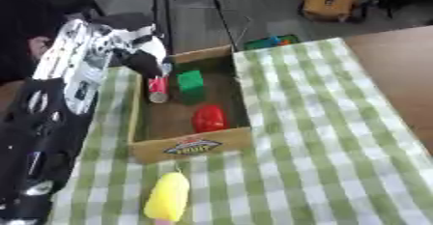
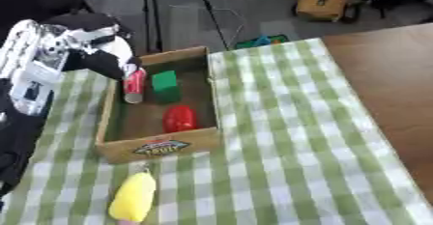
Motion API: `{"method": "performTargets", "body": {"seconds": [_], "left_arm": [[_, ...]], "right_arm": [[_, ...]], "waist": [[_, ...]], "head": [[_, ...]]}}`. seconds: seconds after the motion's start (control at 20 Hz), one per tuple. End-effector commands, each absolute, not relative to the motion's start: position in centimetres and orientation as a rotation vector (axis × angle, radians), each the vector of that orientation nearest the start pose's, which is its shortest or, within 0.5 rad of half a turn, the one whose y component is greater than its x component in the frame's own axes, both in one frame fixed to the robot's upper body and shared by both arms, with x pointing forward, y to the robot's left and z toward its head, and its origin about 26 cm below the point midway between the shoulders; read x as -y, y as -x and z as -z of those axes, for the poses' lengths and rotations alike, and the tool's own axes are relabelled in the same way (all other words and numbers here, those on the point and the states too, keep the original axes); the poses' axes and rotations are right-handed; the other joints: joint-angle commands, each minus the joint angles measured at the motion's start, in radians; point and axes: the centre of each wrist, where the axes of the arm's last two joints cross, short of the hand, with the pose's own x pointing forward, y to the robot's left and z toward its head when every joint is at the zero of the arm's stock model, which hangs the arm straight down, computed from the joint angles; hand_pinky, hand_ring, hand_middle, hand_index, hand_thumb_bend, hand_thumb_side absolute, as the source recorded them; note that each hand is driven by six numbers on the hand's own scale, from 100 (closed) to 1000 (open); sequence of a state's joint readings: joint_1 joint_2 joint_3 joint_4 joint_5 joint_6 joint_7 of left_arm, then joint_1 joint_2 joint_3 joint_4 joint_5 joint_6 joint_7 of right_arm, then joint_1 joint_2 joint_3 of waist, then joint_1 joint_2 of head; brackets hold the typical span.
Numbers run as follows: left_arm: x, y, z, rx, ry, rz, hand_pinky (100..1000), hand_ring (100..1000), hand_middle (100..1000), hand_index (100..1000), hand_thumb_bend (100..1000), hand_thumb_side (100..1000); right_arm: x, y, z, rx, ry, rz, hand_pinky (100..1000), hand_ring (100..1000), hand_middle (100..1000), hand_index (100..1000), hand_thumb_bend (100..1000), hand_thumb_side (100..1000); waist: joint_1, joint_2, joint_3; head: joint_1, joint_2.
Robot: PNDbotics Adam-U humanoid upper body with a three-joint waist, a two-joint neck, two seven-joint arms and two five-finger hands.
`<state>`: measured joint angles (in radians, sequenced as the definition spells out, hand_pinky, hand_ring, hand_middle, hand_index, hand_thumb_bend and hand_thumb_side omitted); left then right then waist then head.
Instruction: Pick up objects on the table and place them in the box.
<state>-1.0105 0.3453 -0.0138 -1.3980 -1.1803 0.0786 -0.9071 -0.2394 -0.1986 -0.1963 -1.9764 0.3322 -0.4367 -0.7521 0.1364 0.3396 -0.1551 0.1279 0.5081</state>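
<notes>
Left hand is curled around a red cylindrical can, holding it over the open cardboard box for release; green block just right of hand, red rounded object below-right (both inside), yellow rounded toy well below on checked cloth, still to pick

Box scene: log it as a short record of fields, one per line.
box: cardboard, open, on green checked cloth
inside: green block, red item
left hand: over the box's left wall, holding a red can
yellow item: on the cloth, in front of the box
right hand: not in view
</notes>
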Motion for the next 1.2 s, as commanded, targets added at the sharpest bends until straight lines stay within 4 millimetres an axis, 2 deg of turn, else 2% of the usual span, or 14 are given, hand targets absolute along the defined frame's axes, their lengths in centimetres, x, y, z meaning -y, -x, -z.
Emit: {"method": "performTargets", "body": {"seconds": [0.05,0.35,0.4,0.45,0.55,0.6,0.65,0.7,0.8,0.85,1.0,1.05,1.2], "left_arm": [[-21.0,-42.5,-33.7,1.259,-1.063,1.477,185,459,491,548,100,245],[-20.4,-42.9,-33.1,1.241,-1.053,1.478,159,467,500,561,100,245],[-20.3,-42.9,-33.0,1.251,-1.04,1.477,166,493,520,589,100,244],[-20.1,-42.8,-32.9,1.273,-1.01,1.486,268,583,568,652,100,302],[-19.8,-42.9,-32.6,1.31,-0.95,1.511,470,753,653,731,100,538],[-19.8,-43.0,-32.5,1.322,-0.925,1.524,508,773,679,751,100,593],[-19.7,-43.1,-32.4,1.332,-0.905,1.535,508,773,679,751,100,593],[-19.7,-43.1,-32.4,1.339,-0.892,1.543,655,852,757,797,100,765],[-19.5,-43.3,-32.1,1.36,-0.849,1.575,672,860,765,801,100,779],[-19.3,-43.4,-32.0,1.371,-0.831,1.592,869,956,870,870,100,944],[-19.2,-43.6,-31.8,1.399,-0.783,1.628,906,974,898,899,100,989],[-19.2,-43.7,-31.9,1.403,-0.778,1.633,1000,1000,962,978,100,1000],[-19.3,-43.8,-32.0,1.401,-0.788,1.644,1000,1000,978,995,100,1000]], "right_arm": [[29.7,-29.2,-18.9,-3.155,-0.944,-0.65,430,441,319,448,100,727],[29.6,-29.3,-19.0,-3.158,-0.935,-0.655,429,440,318,448,100,728],[29.6,-29.3,-19.0,-3.159,-0.935,-0.656,429,440,318,448,100,729],[29.6,-29.3,-19.0,-3.159,-0.933,-0.656,429,440,318,448,100,729],[29.6,-29.3,-19.0,-3.159,-0.932,-0.658,429,440,318,447,100,730],[29.6,-29.3,-19.0,-3.159,-0.932,-0.658,429,440,318,447,100,730],[29.6,-29.3,-19.0,-3.159,-0.932,-0.659,429,440,318,447,100,730],[29.6,-29.3,-19.0,-3.159,-0.932,-0.659,429,440,318,447,100,730],[29.6,-29.3,-19.0,-3.16,-0.931,-0.661,429,440,318,447,100,730],[29.6,-29.3,-19.0,-3.161,-0.93,-0.661,429,440,318,447,100,731],[29.5,-29.3,-19.0,-3.163,-0.93,-0.66,429,440,318,447,100,731],[29.5,-29.3,-19.0,-3.164,-0.929,-0.66,429,440,318,447,100,731],[29.5,-29.3,-19.0,-3.164,-0.927,-0.661,429,439,318,447,100,728]], "waist": [[-0.005,-0.016,-0.004],[-0.005,-0.012,-0.01],[-0.005,-0.011,-0.01],[-0.005,-0.01,-0.01],[-0.006,-0.009,-0.01],[-0.007,-0.009,-0.01],[-0.007,-0.009,-0.01],[-0.007,-0.009,-0.01],[-0.008,-0.008,-0.01],[-0.009,-0.008,-0.009],[-0.01,-0.009,-0.009],[-0.01,-0.009,-0.008],[-0.011,-0.009,-0.008]], "head": [[0.006,-0.014],[0.008,-0.017],[0.008,-0.018],[0.008,-0.018],[0.008,-0.017],[0.008,-0.016],[0.008,-0.016],[0.008,-0.016],[0.007,-0.015],[0.007,-0.014],[0.006,-0.012],[0.006,-0.012],[0.004,-0.012]]}}
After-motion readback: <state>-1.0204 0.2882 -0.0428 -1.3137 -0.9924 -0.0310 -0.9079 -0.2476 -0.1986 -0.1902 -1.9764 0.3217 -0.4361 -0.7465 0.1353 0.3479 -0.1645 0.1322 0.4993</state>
